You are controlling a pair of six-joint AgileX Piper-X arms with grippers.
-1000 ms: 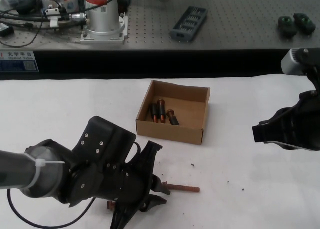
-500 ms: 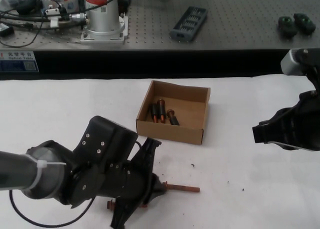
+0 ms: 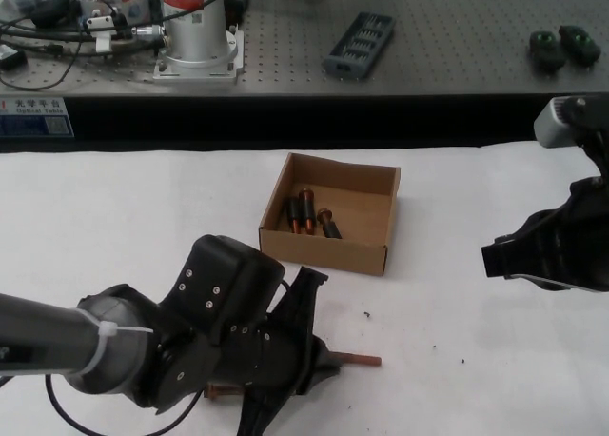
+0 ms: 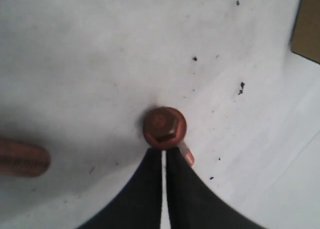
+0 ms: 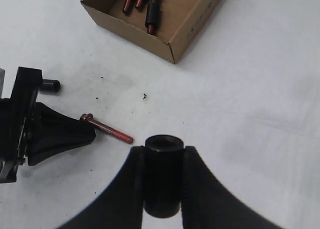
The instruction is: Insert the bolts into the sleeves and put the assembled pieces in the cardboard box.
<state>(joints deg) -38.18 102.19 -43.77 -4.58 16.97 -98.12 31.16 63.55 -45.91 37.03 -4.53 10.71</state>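
Jaws closed, the left gripper (image 4: 162, 151) touches a copper bolt (image 4: 164, 126) at its head near the surface's near edge; the right gripper (image 5: 163, 150) clamps a black sleeve (image 5: 162, 189).

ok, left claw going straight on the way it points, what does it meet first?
The bolt: its hex head sits right at the left claw tips, dead in line. Whether they already touch is unclear from these views.

Bench (image 3: 447, 341) btwn cardboard box (image 3: 324, 250) and right gripper (image 5: 164, 154): open passage. Box floor: right half free. Obstacles: box walls; left arm (image 3: 219, 303), close to box's near wall; loose bolt (image 3: 360, 360) beside it.
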